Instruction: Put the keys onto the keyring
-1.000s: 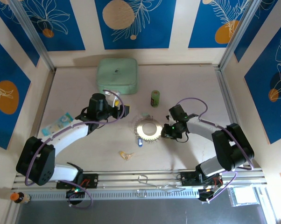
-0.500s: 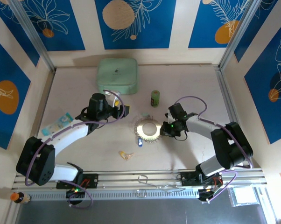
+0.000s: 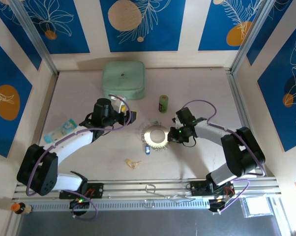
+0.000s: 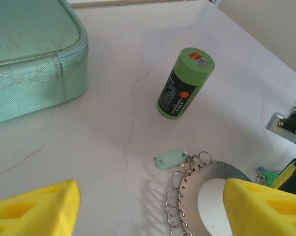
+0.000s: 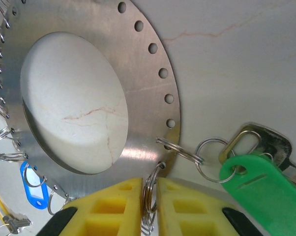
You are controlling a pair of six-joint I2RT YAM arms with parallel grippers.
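- The right gripper (image 5: 149, 191) has its yellow fingers (image 5: 119, 209) almost together, pinching a small split ring (image 5: 150, 192) that hangs from the near rim of the keyring (image 5: 138, 73).
- The keyring (image 3: 147, 133), a flat holed metal disc, lies flat on the table (image 3: 197, 88) between the two arms.
- A green-headed key (image 5: 258, 189) lies just beside the right gripper, linked to the disc by small wire rings.
- A blue-headed key (image 3: 147, 150) sits at the disc's near edge.
- A yellow-headed key (image 3: 132, 163) lies apart on the table.
- The left gripper (image 4: 152, 196) hangs with its fingers wide apart, holding nothing, above bare table beyond the keyring's (image 4: 214, 172) far-left rim.
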